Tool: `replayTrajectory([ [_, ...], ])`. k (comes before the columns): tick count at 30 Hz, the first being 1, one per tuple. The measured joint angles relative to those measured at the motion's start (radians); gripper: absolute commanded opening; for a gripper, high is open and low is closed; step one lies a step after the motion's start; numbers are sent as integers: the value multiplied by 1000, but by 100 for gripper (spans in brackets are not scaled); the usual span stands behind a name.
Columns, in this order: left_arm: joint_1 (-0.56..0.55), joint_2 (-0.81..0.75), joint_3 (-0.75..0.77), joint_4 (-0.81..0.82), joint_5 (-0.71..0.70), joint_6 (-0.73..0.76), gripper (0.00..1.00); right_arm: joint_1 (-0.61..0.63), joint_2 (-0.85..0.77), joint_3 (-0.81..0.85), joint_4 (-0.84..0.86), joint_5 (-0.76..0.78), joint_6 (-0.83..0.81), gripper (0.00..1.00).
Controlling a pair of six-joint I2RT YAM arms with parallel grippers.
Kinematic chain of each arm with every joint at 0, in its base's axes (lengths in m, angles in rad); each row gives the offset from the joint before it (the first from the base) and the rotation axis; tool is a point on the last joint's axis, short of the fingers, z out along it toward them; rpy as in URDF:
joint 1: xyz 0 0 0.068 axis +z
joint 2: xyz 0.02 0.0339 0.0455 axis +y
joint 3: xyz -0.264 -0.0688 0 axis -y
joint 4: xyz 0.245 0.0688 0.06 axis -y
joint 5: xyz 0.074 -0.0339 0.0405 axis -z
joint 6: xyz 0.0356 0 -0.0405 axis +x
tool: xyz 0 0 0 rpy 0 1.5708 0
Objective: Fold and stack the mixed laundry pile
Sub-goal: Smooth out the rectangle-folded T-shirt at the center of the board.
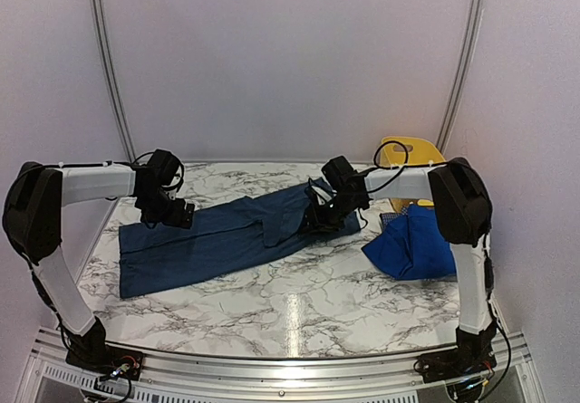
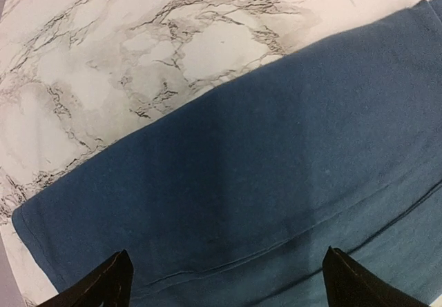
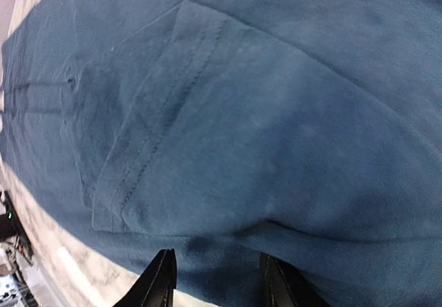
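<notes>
Lying spread across the marble tabletop point(image 1: 299, 308), the dark denim-blue garment point(image 1: 208, 240) runs beneath both grippers. The left gripper point(image 2: 231, 274) hovers over its left end with jaws wide apart and nothing held. The right gripper point(image 3: 217, 277), jaws parted more narrowly, is low over the folded right end beside a stitched hem. Right of that gripper lies the crumpled royal-blue garment point(image 1: 412, 244), and beyond it stands a yellow tub point(image 1: 403, 154).
</notes>
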Motion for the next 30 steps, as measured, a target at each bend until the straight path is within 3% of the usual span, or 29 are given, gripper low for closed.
replayTrajectory([
  [3,0,0,0,-14,-5,-11,98,-64,94,145,-8,20,-27,43],
  [11,-12,0,-3,-29,11,4,71,-147,353,598,-103,129,-103,46],
  [19,-66,95,2,-45,28,31,49,-150,275,513,-161,171,-129,47],
  [26,-113,39,-125,-19,71,-107,46,-150,104,352,-159,168,-134,47],
  [30,-209,-66,-249,2,67,-247,45,-152,13,269,-130,141,-131,48],
])
